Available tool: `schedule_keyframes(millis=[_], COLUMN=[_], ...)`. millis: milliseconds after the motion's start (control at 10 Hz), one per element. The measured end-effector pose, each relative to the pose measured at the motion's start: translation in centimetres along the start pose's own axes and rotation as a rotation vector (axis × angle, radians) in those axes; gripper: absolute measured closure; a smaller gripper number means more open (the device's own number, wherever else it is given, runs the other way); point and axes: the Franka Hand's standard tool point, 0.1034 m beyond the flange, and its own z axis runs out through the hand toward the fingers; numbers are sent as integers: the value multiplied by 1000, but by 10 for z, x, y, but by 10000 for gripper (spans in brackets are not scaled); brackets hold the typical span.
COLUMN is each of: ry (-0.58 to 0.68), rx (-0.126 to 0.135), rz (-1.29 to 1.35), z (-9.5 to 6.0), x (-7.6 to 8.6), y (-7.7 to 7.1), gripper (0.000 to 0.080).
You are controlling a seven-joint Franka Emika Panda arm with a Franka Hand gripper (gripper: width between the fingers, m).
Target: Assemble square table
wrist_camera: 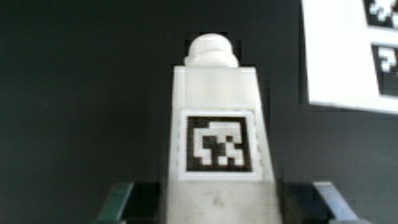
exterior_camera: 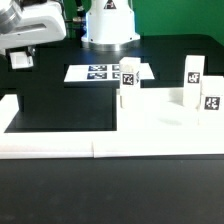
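My claw stands partly open, and I judge it is clamped on one leg, whose long axis points straight away from the wrist. The claw is far back on the exterior view's left. The one square plate lies nearer and to the right. Three other legs stand upright by the plate, making four.

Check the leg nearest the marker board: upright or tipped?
Upright. In the exterior view the leg stands vertical on a corner of the tabletop, its tag facing the camera.
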Motion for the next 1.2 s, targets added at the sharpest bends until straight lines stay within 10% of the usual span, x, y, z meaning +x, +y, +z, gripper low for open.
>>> schedule_keyframes(millis=[100, 400, 1000, 1200], ry=[39, 266, 710, 878], rx=[-13, 139, 11, -48], rz=[-3, 134, 169, 209], z=[-22, -81, -100, -114], x=[3, 17, 39, 63], y=[-18, -78, -80, -104], gripper=[508, 508, 507, 507])
